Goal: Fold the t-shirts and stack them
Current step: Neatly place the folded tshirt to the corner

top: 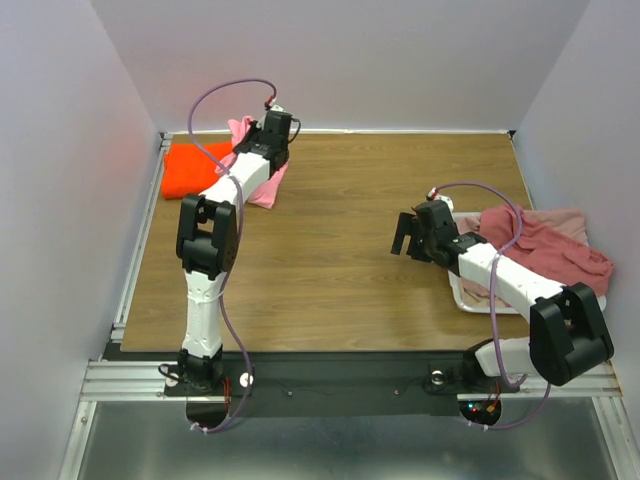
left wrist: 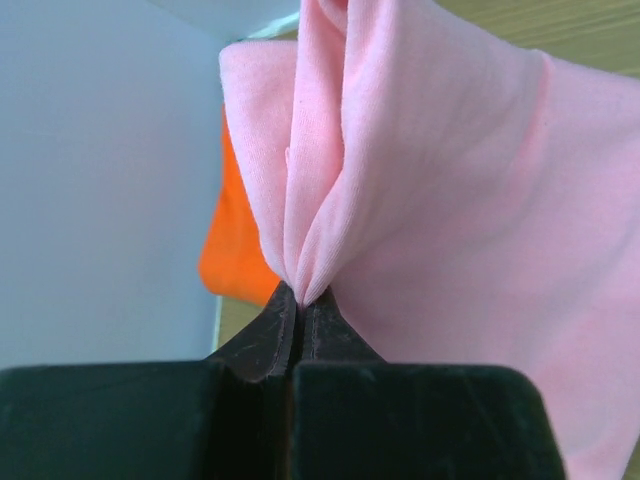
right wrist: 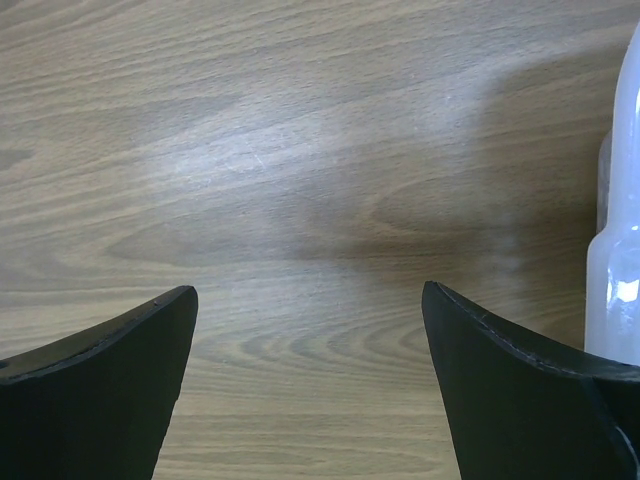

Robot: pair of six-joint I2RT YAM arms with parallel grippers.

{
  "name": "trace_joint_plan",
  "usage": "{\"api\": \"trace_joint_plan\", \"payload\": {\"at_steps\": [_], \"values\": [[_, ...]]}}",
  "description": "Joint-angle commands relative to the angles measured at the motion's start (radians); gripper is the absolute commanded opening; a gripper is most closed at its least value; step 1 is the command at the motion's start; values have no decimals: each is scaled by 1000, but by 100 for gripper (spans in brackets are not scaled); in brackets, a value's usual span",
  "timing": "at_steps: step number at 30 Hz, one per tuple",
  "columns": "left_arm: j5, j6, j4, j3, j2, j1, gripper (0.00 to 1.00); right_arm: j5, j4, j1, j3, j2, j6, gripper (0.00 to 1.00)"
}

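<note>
At the table's far left, the light pink t-shirt [top: 268, 186] hangs from my left gripper beside the folded bright orange t-shirt [top: 190, 168]. My left gripper [top: 274, 124] is over it. In the left wrist view the left gripper [left wrist: 300, 296] is shut on a gathered fold of the light pink t-shirt [left wrist: 450, 200], with the orange t-shirt [left wrist: 230, 250] behind. A dusty rose t-shirt [top: 545, 250] and a pale pink one [top: 572, 220] lie heaped on the white tray [top: 466, 300] at the right. My right gripper [top: 408, 236] hovers left of the tray. Seen from its own wrist, the right gripper [right wrist: 310, 310] is open over bare wood.
The wooden table [top: 340, 270] has a metal rail [top: 135, 260] along its left edge and grey walls on three sides. The tray's translucent edge [right wrist: 620, 250] shows just right of my right fingers. My right forearm [top: 500, 275] lies across the tray.
</note>
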Motion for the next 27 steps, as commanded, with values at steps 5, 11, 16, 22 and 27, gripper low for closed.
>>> {"api": "trace_joint_plan", "payload": {"at_steps": [5, 11, 16, 22, 27], "values": [[-48, 247, 161, 121, -8, 90, 0, 122, 24, -6, 17, 0, -40, 100], [-20, 332, 200, 164, 4, 108, 0, 139, 26, -6, 15, -25, -41, 100], [-1, 324, 200, 191, -27, 110, 0, 144, 24, -6, 14, -26, -43, 100], [45, 292, 172, 185, -65, 114, 0, 146, 24, -6, 9, -28, -46, 100], [55, 248, 154, 155, -42, 154, 0, 156, 24, -6, 4, -31, -47, 100]]}}
